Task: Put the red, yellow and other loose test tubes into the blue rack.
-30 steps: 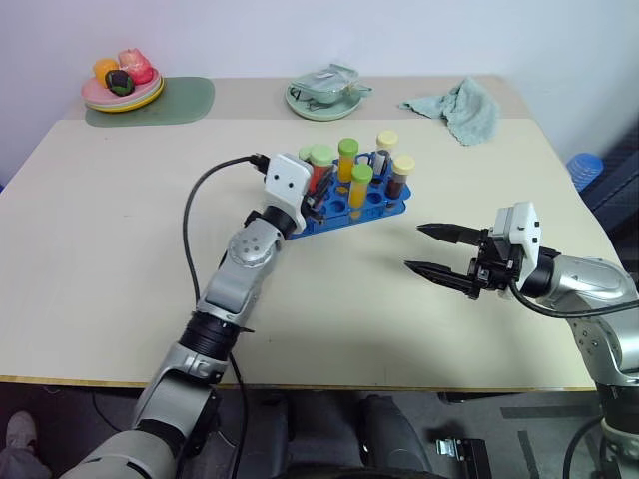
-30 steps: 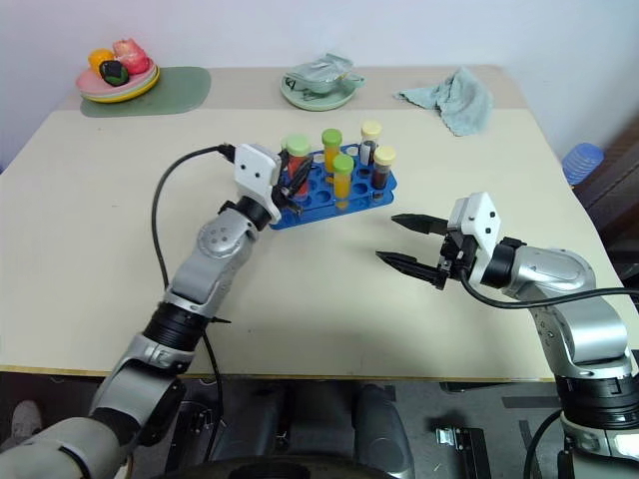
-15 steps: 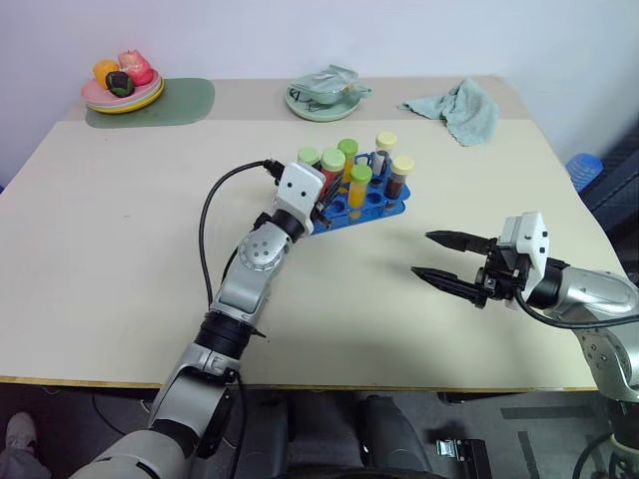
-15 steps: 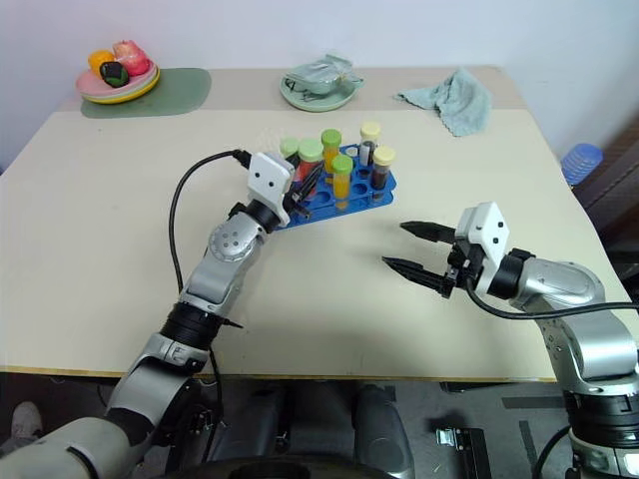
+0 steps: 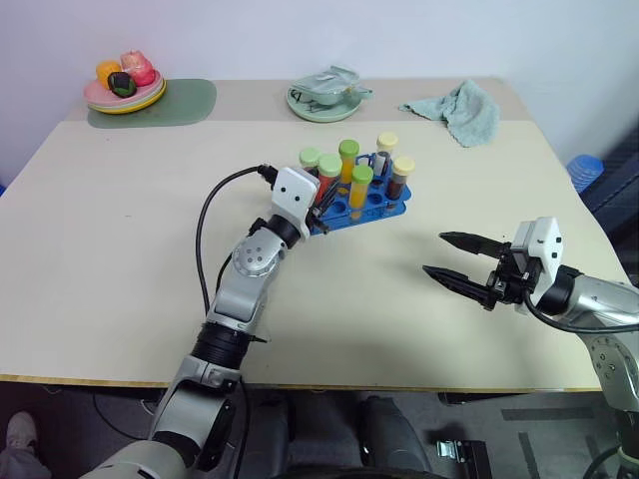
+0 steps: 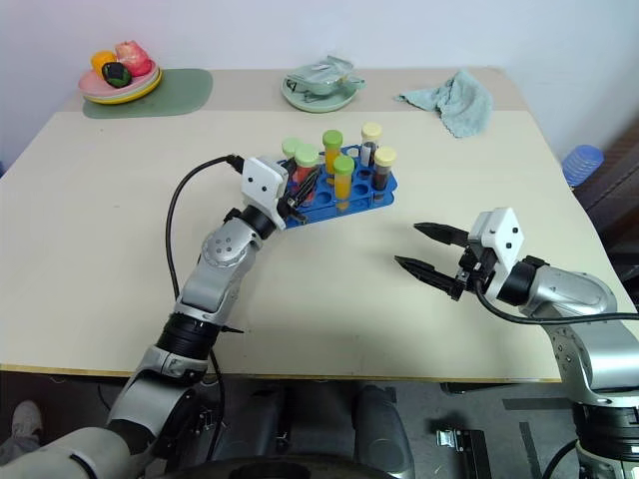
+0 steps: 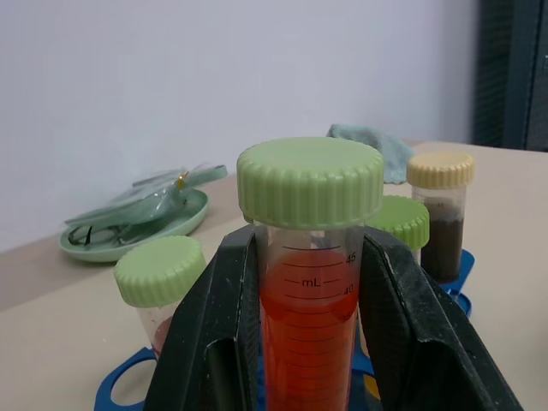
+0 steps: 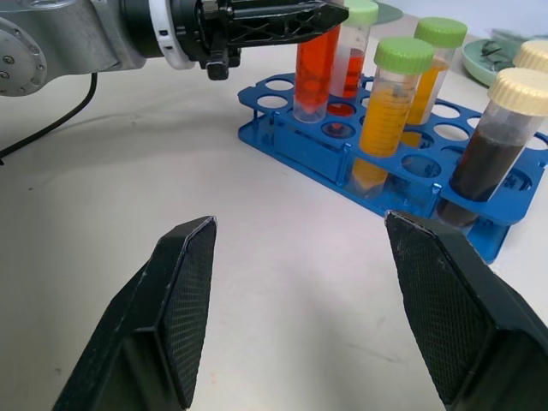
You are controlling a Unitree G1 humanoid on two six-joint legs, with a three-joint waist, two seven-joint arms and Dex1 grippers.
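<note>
The blue rack (image 5: 377, 209) stands at mid-table and holds several capped tubes: yellow ones (image 5: 358, 190) with green caps and dark ones (image 5: 400, 176) with cream caps. My left gripper (image 5: 319, 195) is shut on the red test tube (image 7: 308, 317), which has a green cap. The tube stands upright, its lower end in a hole at the rack's left end (image 8: 310, 81). My right gripper (image 5: 435, 253) hovers open and empty above the table, to the right of the rack and apart from it.
Along the far edge are a plate of fruit (image 5: 125, 92) on a green mat, a green dish (image 5: 324, 98) with a wrapper and a teal cloth (image 5: 454, 110). The table's right edge lies close behind my right arm.
My right gripper has drifted a little to the right, away from the rack, still open. My left gripper keeps its hold on the red tube at the rack.
</note>
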